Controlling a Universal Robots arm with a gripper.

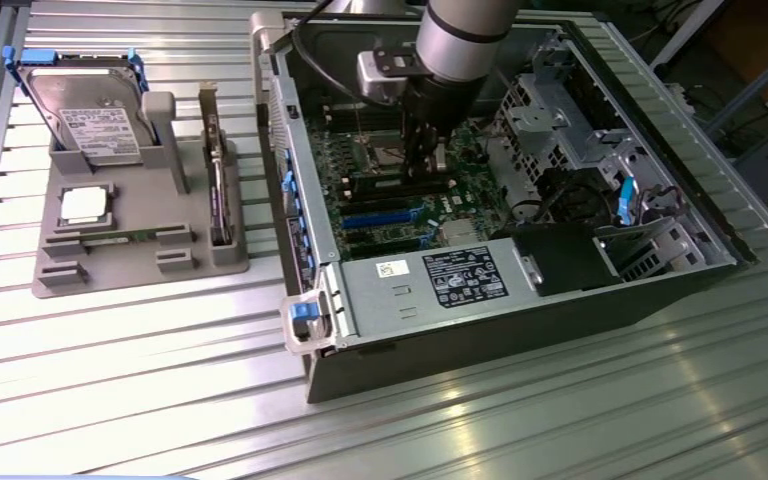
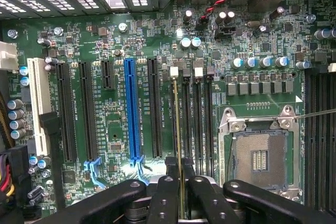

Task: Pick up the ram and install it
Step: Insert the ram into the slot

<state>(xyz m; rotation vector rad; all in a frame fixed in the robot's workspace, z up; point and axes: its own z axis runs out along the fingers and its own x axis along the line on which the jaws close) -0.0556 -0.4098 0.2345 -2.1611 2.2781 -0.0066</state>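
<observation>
- Gripper (image 2: 181, 184) is clamping nearly shut on the ram (image 2: 177, 124), gripping it edge-on.
- Ram is lying along the memory slots (image 2: 198, 124), beside the processor socket (image 2: 258, 158), inside the open computer case (image 1: 518, 340).

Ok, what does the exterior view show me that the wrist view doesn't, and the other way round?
Exterior view: the grey holder beside the case, carrying the hard drive, the processor chip and a thin upright board. Wrist view: the ram held edge-on in the shut hand, over the memory slots. Both: the motherboard and its empty processor socket.
</observation>
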